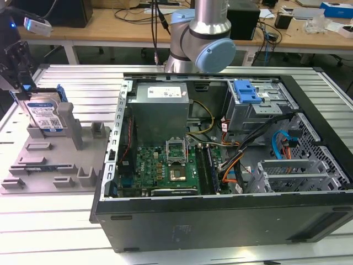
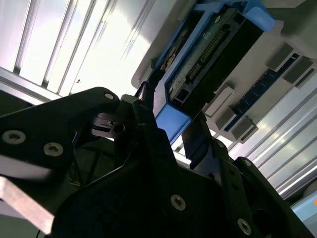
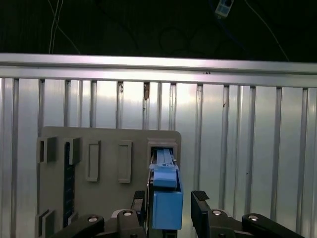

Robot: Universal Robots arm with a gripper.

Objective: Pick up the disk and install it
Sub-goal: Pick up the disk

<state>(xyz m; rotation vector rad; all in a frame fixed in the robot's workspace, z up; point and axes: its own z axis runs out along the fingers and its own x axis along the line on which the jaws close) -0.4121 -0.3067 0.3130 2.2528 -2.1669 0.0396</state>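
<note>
The disk [image 1: 45, 114], a silver drive with a white-and-blue label and a blue frame, stands on edge in a slot of the grey holder plate [image 1: 49, 165] at the exterior view's left. My gripper [image 1: 22, 88] hangs right over the disk's top end. In both wrist views the disk's blue frame end [image 3: 166, 201] [image 2: 172, 122] lies between my two black fingers [image 3: 200, 210]. The gripper [image 3: 170, 212] [image 2: 173, 130] is open, with a narrow gap showing beside the frame.
An open computer case [image 1: 220, 212] lies on the slatted metal table [image 1: 55, 221], at the exterior view's right of the holder. Inside it are a grey power supply box [image 1: 160, 110], a green board [image 1: 165, 168], cables and a drive cage with a blue latch [image 1: 246, 91].
</note>
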